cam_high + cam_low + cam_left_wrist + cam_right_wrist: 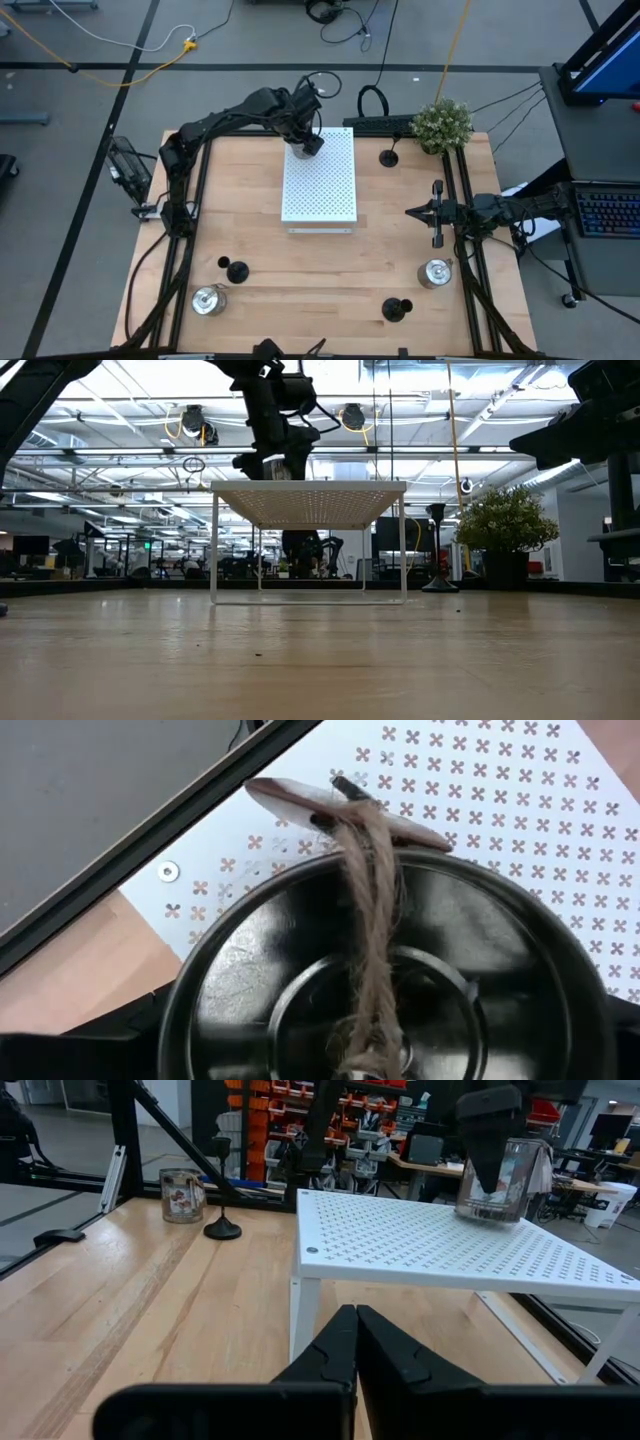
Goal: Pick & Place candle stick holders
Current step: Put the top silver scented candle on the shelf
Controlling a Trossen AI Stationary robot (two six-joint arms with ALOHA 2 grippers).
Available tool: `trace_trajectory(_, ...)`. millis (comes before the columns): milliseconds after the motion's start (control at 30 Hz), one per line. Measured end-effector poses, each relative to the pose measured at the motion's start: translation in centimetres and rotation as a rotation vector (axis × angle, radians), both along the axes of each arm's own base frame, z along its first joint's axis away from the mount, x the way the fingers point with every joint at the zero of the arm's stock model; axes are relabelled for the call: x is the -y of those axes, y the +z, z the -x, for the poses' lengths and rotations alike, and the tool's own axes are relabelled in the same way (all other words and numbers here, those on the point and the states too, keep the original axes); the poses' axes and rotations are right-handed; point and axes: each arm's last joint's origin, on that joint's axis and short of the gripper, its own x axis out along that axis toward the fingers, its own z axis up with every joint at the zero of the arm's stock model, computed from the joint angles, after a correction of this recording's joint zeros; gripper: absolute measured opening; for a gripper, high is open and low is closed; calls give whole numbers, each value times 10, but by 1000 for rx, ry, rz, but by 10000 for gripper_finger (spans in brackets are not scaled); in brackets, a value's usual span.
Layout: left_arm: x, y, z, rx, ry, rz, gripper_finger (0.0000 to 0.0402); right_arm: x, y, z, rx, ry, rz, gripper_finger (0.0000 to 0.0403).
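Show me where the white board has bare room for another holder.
The white board is bare across its middle and near end. Only its far left corner is crowded: the left gripper hovers there over a silver holder.

no readable text, labels, numbers

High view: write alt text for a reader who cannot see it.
Seen from above, the left gripper hangs over the far-left corner of a white perforated board at the middle of a wooden table. The right gripper waits shut at the right side. Two silver holders and three black holders stand around the board, a green plant at the far-right corner.
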Motion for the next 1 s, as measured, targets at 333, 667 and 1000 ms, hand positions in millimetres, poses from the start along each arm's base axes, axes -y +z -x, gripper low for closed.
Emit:
trace_trajectory(333,-2,1,1,6,4,-5,376,0,0,0,0,0,0,0)
trace_trajectory(667,-3,2,-1,27,-10,-24,378,0,0,0,0,0,0,0)
trace_trajectory(1000,-3,2,-1,20,-42,-32,393,0,0,0,0,0,0,0)
